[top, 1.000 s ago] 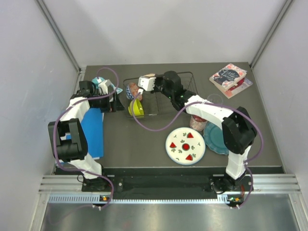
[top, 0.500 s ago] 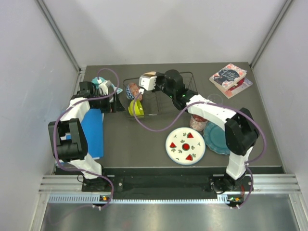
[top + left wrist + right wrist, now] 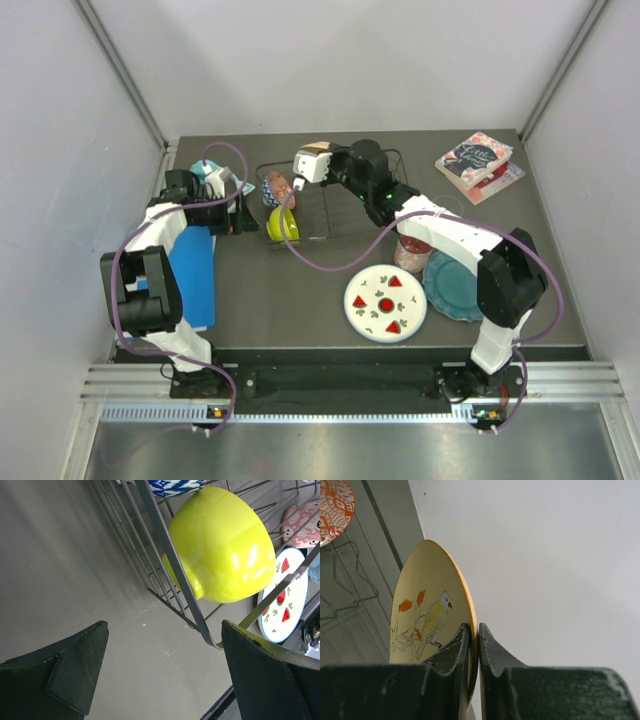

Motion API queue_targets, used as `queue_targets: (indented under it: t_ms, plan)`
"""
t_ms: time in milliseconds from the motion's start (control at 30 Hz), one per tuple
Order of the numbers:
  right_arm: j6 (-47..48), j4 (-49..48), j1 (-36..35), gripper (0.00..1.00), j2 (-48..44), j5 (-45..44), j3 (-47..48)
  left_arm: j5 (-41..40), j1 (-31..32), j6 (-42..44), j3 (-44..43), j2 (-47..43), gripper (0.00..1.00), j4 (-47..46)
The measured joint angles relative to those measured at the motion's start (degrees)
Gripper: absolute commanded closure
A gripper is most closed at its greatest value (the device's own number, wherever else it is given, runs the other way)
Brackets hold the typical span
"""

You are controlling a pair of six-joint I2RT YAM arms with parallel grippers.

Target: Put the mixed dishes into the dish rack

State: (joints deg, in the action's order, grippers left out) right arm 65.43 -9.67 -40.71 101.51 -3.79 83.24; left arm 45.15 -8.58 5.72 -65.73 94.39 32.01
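Left gripper (image 3: pixel 167 672): fingers spread wide, nothing between them, just beside left end of rectangular black thin-wire dish rack (image 3: pixel 335 215). In rack's left end: small glossy yellow-green bowl (image 3: pixel 220 545) tipped on its side, small red-blue patterned bowl (image 3: pixel 275 187) behind it. Right gripper (image 3: pixel 474 642): fingers pinched on rim of cream bird-print plate (image 3: pixel 427 610), held on edge above rack. On table outside rack: round white watermelon-slice plate (image 3: pixel 385 303), pink floral mug (image 3: pixel 408 255), teal scalloped plate (image 3: pixel 452 290) partly under right arm.
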Motion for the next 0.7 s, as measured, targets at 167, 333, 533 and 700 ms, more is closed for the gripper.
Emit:
queue_targets:
  t_ms: [167,333,533,700]
  plan:
    - [-0.5,0.2,0.0,1.0,0.0,0.3,0.0,0.0,0.0,0.4,0.0,0.0,0.01,0.0]
    - [-1.5,0.3,-0.2,1.0,0.0,0.4,0.0,0.0,0.0,0.5,0.0,0.0,0.01,0.0]
    - [-2.5,0.3,-0.6,1.0,0.1,0.6,0.0,0.0,0.0,0.4,0.0,0.0,0.01,0.0]
    - [-3.7,0.2,-1.1,1.0,1.1,0.7,0.0,0.0,0.0,0.4,0.0,0.0,0.01,0.0]
